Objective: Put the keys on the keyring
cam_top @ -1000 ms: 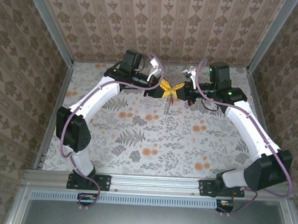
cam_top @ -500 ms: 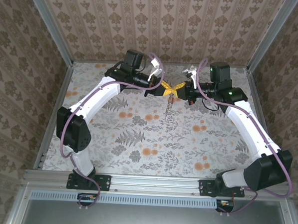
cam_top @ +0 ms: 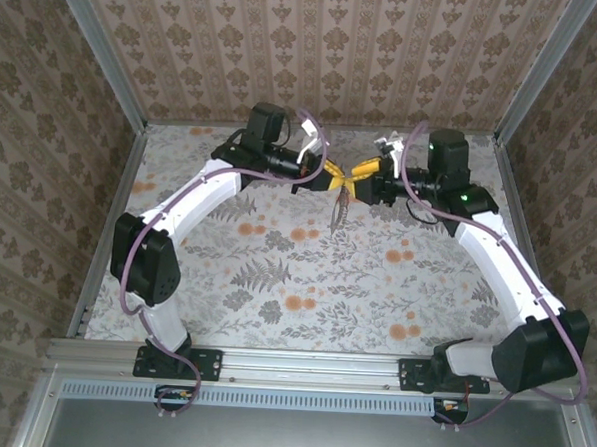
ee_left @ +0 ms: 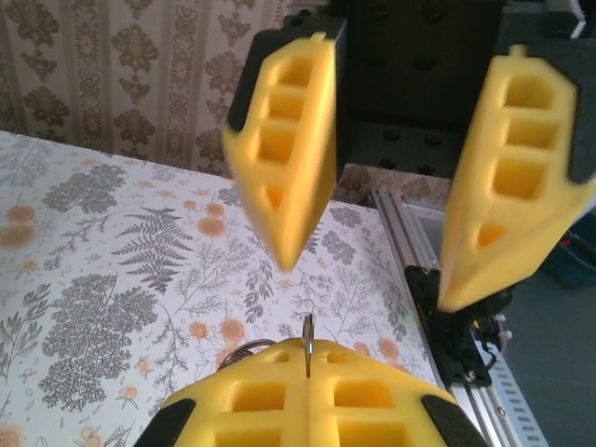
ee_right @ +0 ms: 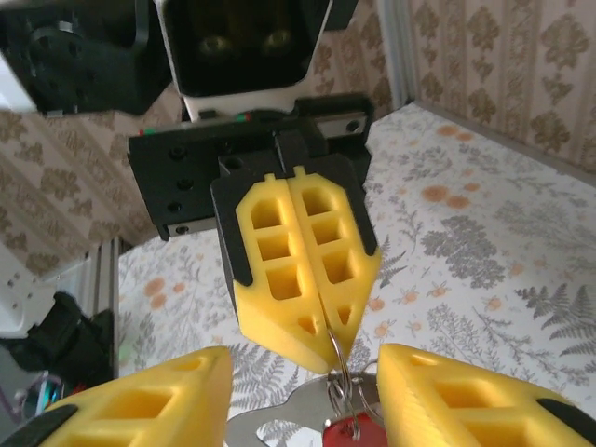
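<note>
The table is covered with a cloth (cam_top: 305,284) printed with grey ferns and small orange flowers; it reaches from the near edge to the far wall. Wallpaper (cam_top: 318,44) with a brown ornament pattern closes the far side and also the left and right sides. Aluminium posts (cam_top: 97,48) rise at the far corners. Along the near edge runs an aluminium rail (cam_top: 311,369), and nearer lies a grey panel (cam_top: 307,439).

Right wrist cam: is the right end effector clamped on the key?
No, the right end effector has its fingers spread apart, and the red-ended key hangs in the gap between them.
</note>
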Available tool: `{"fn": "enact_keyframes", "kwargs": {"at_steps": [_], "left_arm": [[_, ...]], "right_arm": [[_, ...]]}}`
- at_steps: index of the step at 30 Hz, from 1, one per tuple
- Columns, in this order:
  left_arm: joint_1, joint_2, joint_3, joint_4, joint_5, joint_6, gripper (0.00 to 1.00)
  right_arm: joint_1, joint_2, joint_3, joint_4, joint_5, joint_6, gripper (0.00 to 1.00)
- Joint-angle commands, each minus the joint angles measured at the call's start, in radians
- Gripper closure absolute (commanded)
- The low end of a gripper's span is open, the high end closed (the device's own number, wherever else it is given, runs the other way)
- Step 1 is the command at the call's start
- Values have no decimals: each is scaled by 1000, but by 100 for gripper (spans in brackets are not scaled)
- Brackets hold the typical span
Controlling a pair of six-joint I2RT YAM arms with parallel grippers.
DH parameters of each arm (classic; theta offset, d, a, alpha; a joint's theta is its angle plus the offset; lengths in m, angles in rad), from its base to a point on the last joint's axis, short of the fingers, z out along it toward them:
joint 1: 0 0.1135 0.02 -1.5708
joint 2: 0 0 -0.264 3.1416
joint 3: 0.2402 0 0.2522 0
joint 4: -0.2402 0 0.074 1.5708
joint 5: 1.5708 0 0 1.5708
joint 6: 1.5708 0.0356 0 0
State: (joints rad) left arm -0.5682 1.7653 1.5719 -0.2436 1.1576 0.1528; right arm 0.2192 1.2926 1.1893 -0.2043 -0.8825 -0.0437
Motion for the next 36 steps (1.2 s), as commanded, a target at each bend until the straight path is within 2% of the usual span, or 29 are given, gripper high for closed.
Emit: {"fn": "enact_keyframes", "kwargs": {"at_steps": [1,7,10,15,21,36], "left_arm": [[12,-73,-55,208,-12,-120,100],[11,-123,-172,435,-62,-261,100],[10,-139,-215,518,-76,-309,100],[9,-153,-273,656,-84,-399,100],[5,-153,-307,741,-90,-456,100],[-4,-132,-330,848,-80,-521,100]], "right_arm": [[-10,-71,-94,223,56,147,49],[-9,-120,-281,481,156,301,44],[-3,-121,-339,556,158,336,43],[31,-107,-376,592,159,334,41],[75,-83,-378,608,175,328,40],[95,-81,-365,591,212,305,40]]}}
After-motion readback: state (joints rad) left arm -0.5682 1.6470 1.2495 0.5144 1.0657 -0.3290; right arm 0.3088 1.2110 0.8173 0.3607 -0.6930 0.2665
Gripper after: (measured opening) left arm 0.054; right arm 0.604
